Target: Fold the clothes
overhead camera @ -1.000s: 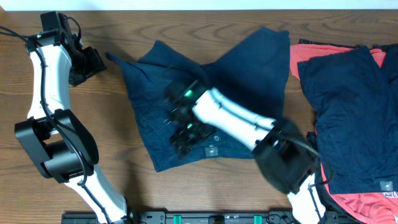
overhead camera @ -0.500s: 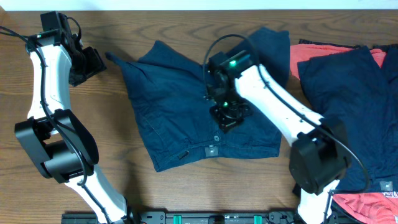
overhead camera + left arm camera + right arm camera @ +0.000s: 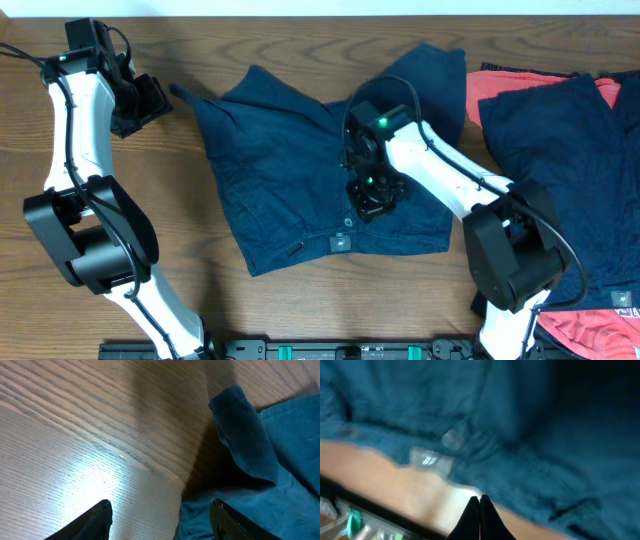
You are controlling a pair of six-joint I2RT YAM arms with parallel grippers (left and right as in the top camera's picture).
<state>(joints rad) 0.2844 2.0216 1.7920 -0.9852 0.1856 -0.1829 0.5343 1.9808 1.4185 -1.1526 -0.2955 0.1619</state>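
**Right arm swung right across the shorts; left arm unchanged**

Nearest the front edge of the table [image 3: 200,290], shows the waistband of the wide navy shorts [image 3: 270,170], spread mid-table with two leg lobes reaching toward the back. Just behind the waistband, places the right gripper [image 3: 372,205] over the cloth, fingertips pressed together with nothing between them; cannot tell whether touching, given the blurred wrist view. Puts it well right of its blurred spot a second ago, barely off its place half a second ago. Off to the right, leaves a second navy garment [image 3: 560,180] lying on the coral-red one [image 3: 480,90]. Farthest back and left, keeps the left gripper [image 3: 160,98] part open and empty beside the shorts' far corner, as before.
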